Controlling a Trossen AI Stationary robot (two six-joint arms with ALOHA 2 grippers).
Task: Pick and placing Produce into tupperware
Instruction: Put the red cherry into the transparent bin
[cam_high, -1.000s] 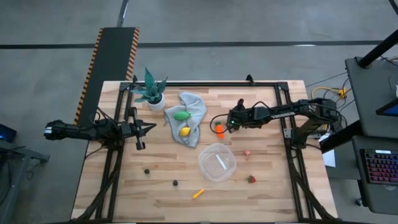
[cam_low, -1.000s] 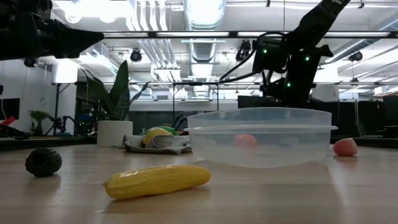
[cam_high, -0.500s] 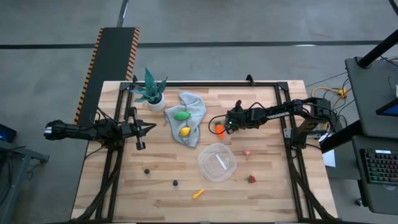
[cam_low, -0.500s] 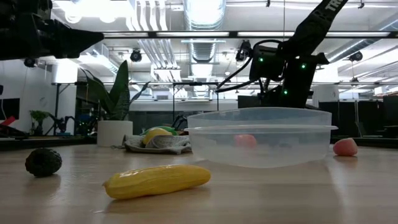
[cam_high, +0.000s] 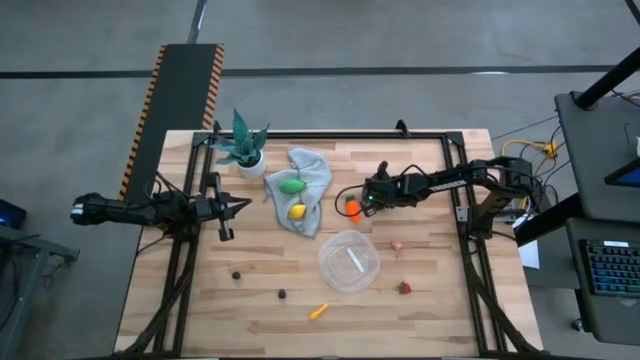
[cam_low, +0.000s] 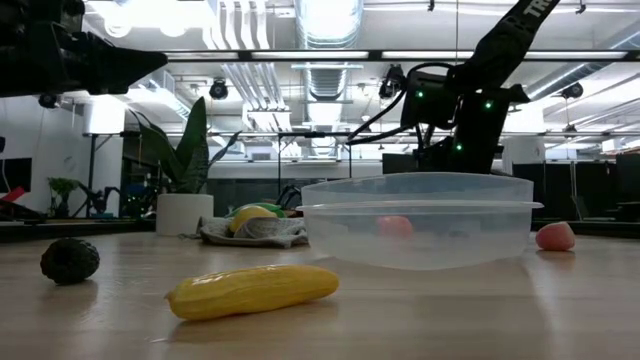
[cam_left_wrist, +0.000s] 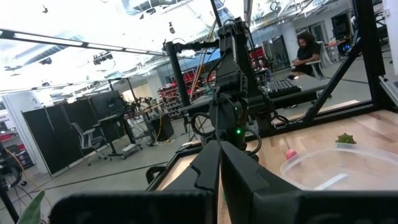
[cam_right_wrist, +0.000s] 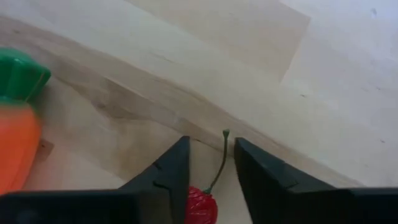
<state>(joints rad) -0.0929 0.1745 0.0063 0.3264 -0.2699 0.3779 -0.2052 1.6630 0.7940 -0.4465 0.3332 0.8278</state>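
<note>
Two dark arms are over the pale wooden table (cam_high: 420, 300). The right gripper (cam_right_wrist: 210, 163) is low on the boards just beside the orange toy carrot with a green top (cam_high: 352, 208), and its two dark fingers (cam_right_wrist: 171, 171) stand close either side of a small red berry with a thin green stem (cam_right_wrist: 202, 205); they look about pinched on it, though I cannot tell if they truly grip. The left gripper (cam_left_wrist: 220, 163) hangs at the table's left edge, fingers pressed together with nothing between them

The round clear plastic tupperware bowl (cam_high: 349, 261) sits near the middle, toward the front, and a thin white strip shows inside. A crumpled grey cloth (cam_high: 312, 180) lies beside the white-potted green plant (cam_high: 244, 148), carrying a green toy piece (cam_high: 292, 186) and a yellow lemon (cam_high: 296, 211). A yellow-orange sliver (cam_high: 318, 311) lies in front of the bowl, two dark berries (cam_high: 236, 274) to its left, a pink piece (cam_high: 397, 245) and a red strawberry-like piece (cam_high: 405, 288) to its right
</note>
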